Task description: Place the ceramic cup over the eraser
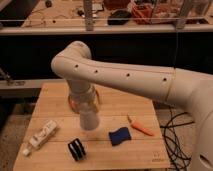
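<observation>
A white ceramic cup (pixel 89 119) hangs below the wrist of my white arm, over the middle of the wooden table (pixel 120 102). My gripper (pixel 85 102) is shut on the cup's upper part and is mostly hidden by the arm. A small black block with white stripes, which looks like the eraser (pixel 76 149), lies on the table just in front and to the left of the cup. The cup and the eraser are apart.
A blue sponge (pixel 120 136) and an orange carrot-like piece (pixel 141 127) lie right of the cup. A white bottle-like object (pixel 42 135) lies at the front left. Black cables (pixel 175 135) hang right of the table. A cluttered bench (pixel 125 15) stands behind.
</observation>
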